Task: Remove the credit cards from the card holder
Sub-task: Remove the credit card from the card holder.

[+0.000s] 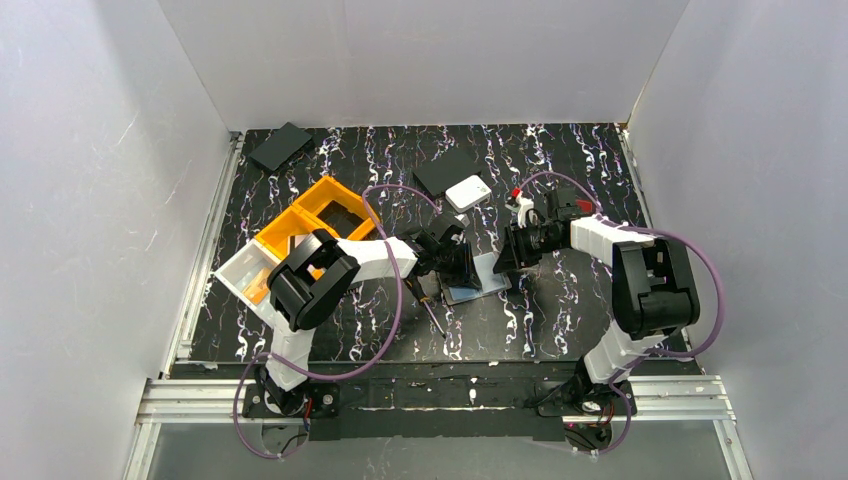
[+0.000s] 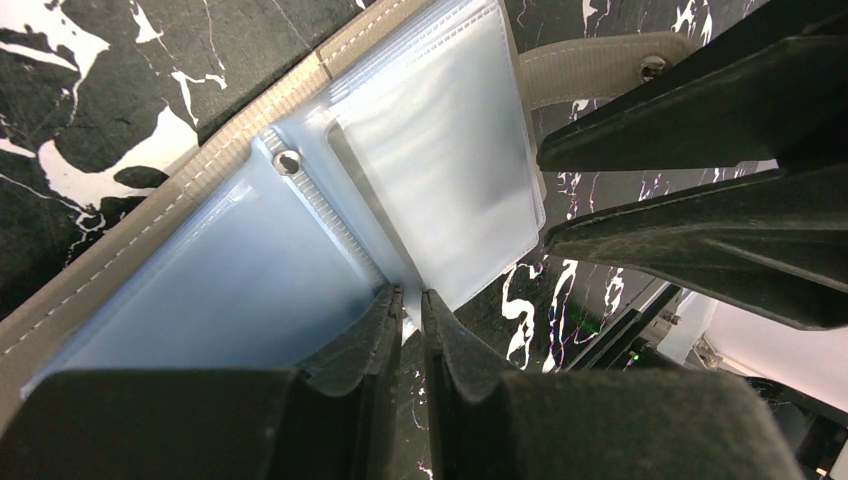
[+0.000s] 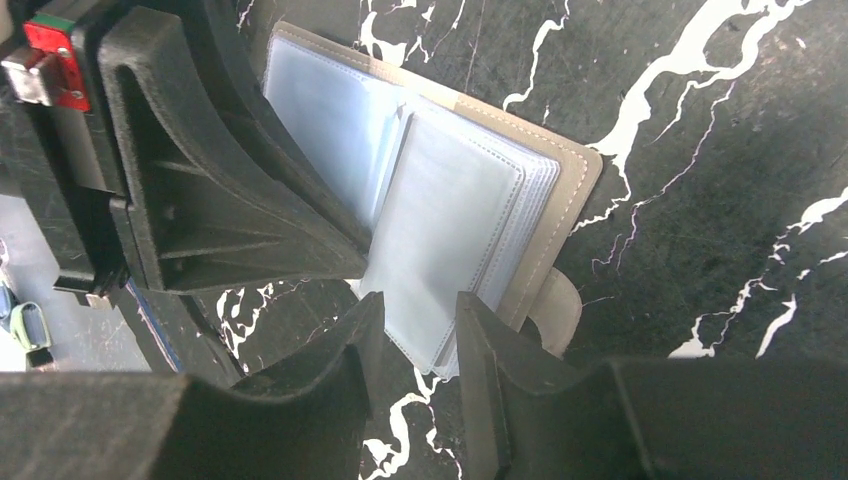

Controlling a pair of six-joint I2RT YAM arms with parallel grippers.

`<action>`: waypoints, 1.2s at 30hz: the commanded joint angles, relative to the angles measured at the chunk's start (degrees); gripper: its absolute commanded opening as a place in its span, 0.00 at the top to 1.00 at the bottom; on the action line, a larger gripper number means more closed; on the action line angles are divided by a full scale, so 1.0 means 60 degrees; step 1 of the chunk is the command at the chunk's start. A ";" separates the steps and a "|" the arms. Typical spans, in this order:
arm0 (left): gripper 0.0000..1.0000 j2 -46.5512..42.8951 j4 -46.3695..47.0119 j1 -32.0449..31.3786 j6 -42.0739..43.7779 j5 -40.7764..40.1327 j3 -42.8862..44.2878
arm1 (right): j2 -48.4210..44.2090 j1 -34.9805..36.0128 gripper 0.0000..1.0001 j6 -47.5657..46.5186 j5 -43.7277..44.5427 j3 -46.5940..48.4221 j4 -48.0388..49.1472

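While the card holder [image 3: 330, 110] lies open on the surface [image 3: 720, 250], an edge by its spine clenched in the left claw [image 2: 408, 300] and its loose sleeves [image 3: 450, 230] straddled by the part-open right claw [image 3: 418, 320], a sleeve may be torn, or the holder dragged, if plastic alone is pulled.

Bright, even overhead light with soft shadows and little glare.
The top view is sharp, its white walls [image 1: 90, 200] slightly washed out. In the wrist views the near fingers [image 2: 340, 390] are blurred, and the card holder [image 2: 230, 290] sleeves have a milky sheen.
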 commanded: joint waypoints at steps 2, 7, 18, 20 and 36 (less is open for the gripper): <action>0.88 0.0205 -0.0250 0.0039 0.0096 -0.0080 -0.0101 | 0.0249 0.0036 0.60 -0.0016 -0.0181 0.0125 -0.0056; 0.88 0.0191 -0.0254 0.0039 0.0079 -0.0065 -0.0102 | 0.0473 0.0079 0.60 0.0022 -0.0277 0.0175 -0.0121; 0.86 0.0234 -0.0239 0.0047 0.0077 0.0078 -0.0030 | 0.0708 0.0124 0.62 0.0106 -0.1008 0.0193 -0.0164; 0.86 0.0234 -0.0225 0.0052 0.0088 0.0106 -0.0021 | 0.0814 0.0124 0.62 0.0203 -0.1171 0.0196 -0.0133; 0.60 -0.1079 0.0024 0.0086 -0.0271 -0.0296 -0.0540 | 0.1165 0.0123 0.62 0.0774 -0.1311 0.0052 0.0350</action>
